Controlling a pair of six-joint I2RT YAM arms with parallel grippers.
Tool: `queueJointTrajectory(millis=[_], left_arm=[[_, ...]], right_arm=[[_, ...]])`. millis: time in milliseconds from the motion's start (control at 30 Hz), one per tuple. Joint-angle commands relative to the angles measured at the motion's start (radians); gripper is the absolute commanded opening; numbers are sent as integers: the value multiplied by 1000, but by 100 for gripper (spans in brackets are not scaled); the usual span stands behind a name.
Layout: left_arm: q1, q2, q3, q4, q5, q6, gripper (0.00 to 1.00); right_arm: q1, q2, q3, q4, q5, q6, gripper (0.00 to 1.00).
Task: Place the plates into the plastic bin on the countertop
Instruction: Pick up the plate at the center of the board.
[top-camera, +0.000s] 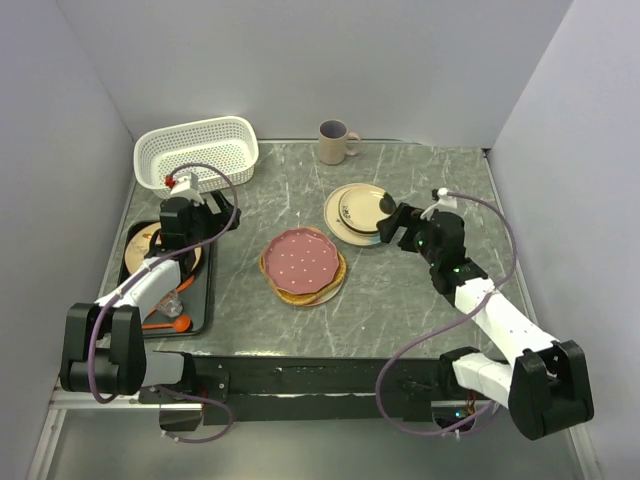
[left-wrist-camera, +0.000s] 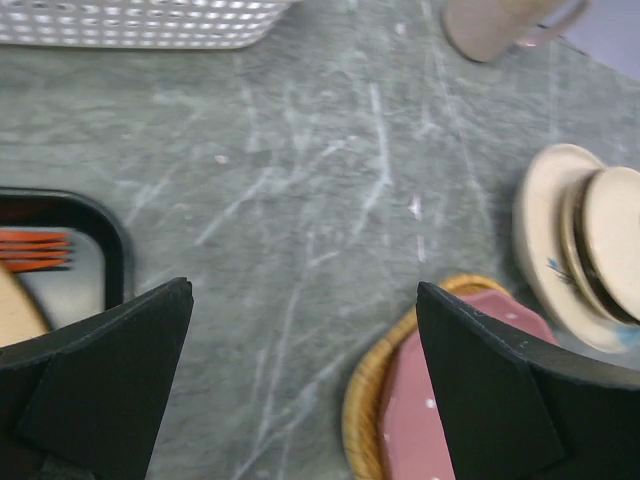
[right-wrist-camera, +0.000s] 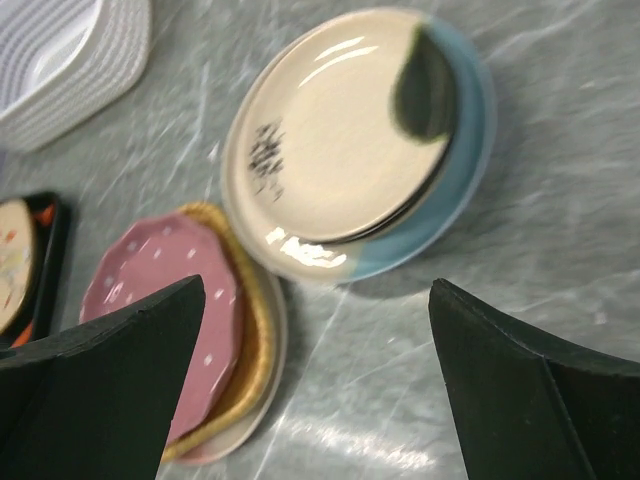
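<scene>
Holds the left gripper (top-camera: 222, 214) over the black tray's (top-camera: 205, 292) right rim and the right gripper (top-camera: 388, 222) at the near-right edge of the cream plate (top-camera: 356, 207), both jaws wide apart, empty. Finds the plastic bin (top-camera: 216, 166) in the countertop's (top-camera: 400, 295) back-left corner. Offers bare marble between the bin and the pink dotted plate (top-camera: 302, 258) topping the middle stack. Cannot read the cream plate's blurred dark mark (right-wrist-camera: 265, 150).

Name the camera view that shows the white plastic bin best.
Top external: the plastic bin shows almost whole, rim and lattice sides. Left wrist catches only a strip of its wall at the top edge; right wrist, a blurred corner at upper left.
</scene>
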Motion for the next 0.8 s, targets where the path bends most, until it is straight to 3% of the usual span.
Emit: queueJointTrajectory(millis=[0, 333, 433, 467, 567, 767], left_arm=[[-2, -20, 41, 51, 150, -36, 99], [-2, -55, 38, -26, 204, -51, 99], [-4, -86, 7, -40, 209, -54, 99], [-4, -103, -13, -40, 209, -54, 99], [-7, -134, -46, -30, 207, -62, 99], [-13, -126, -57, -19, 241, -63, 99]], right_arm=[[90, -9, 38, -28, -42, -13, 100], [194, 160, 78, -30, -203, 19, 100], [223, 210, 89, -5, -233, 36, 90], [240, 224, 93, -5, -239, 41, 81], [255, 273, 109, 10, -258, 59, 66], [278, 368, 136, 45, -235, 108, 63]])
